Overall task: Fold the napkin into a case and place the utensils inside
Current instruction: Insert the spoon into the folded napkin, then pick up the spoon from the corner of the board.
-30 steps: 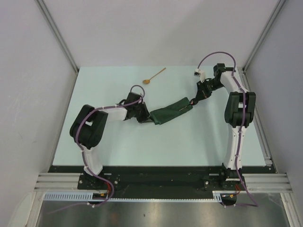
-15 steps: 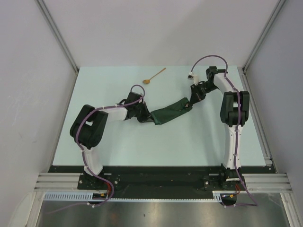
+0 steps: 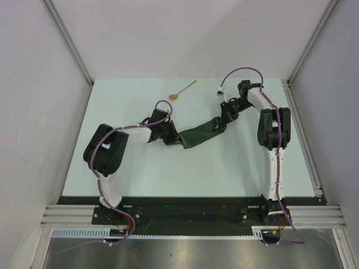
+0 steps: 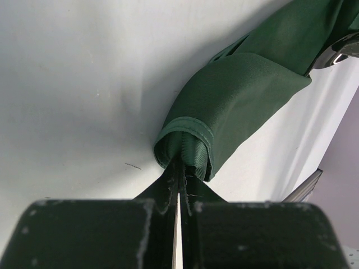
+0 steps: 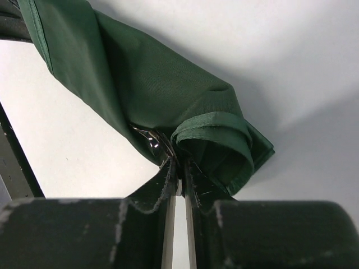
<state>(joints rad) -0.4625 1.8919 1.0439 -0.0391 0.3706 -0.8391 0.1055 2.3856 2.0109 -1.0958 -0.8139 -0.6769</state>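
Pale table (image 3: pixel 112 101); left gripper (image 4: pixel 178 185) is clamping the case (image 4: pixel 241 95), right gripper (image 5: pixel 179 174) is barely parted, hold unclear; slack pinch could be letting black spoon (image 5: pixel 150 143) slip out.

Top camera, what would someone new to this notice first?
The dark green case is strung slantwise across mid-table, its near-left end pinched in the left gripper and its far-right end at the right gripper. Next comes the gold spoon, lying alone on the table beyond the case, touching nothing.
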